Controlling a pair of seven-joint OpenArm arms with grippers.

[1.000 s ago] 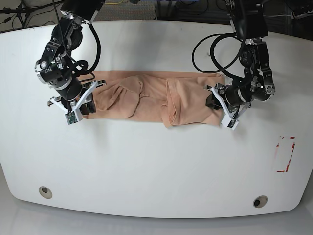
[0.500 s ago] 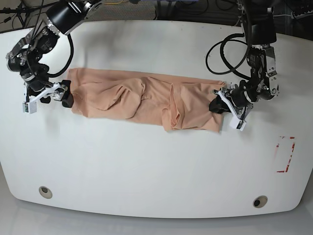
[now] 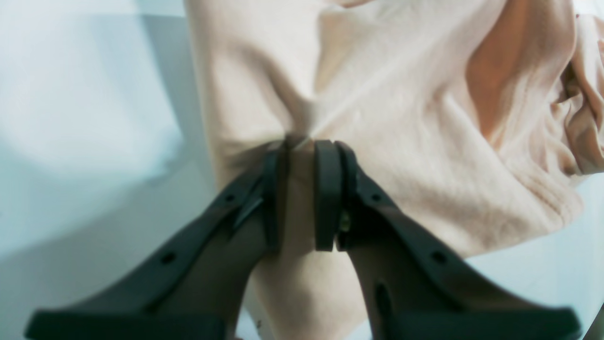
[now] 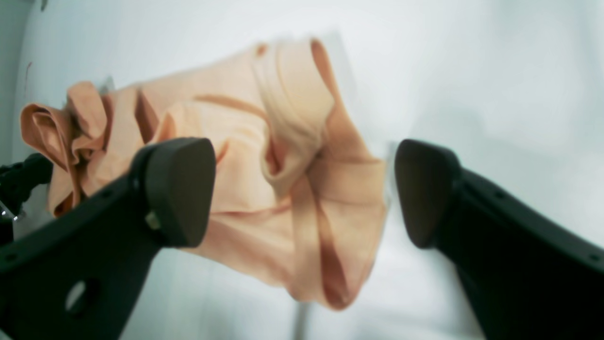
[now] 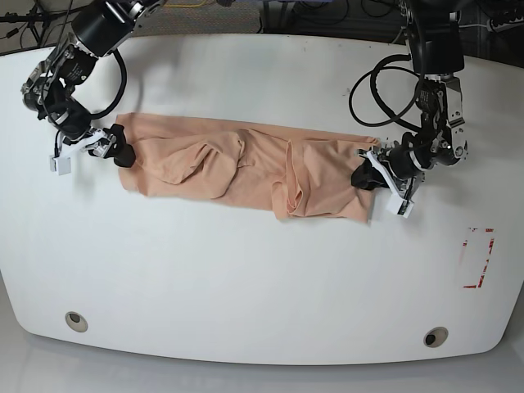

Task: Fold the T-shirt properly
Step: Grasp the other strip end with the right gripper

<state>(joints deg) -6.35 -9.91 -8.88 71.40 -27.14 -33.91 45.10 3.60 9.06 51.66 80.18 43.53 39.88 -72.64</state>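
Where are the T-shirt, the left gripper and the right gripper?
T-shirt (image 5: 246, 168): base view, middle of cloth.
Left gripper (image 3: 302, 146): left wrist view, between fingertips pinching cloth.
Right gripper (image 4: 304, 189): right wrist view, gap between open fingertips.

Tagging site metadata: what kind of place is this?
Likely a robotics lab bench: a bare white table with bolt holes, loose cables behind it, two arms working one T-shirt.
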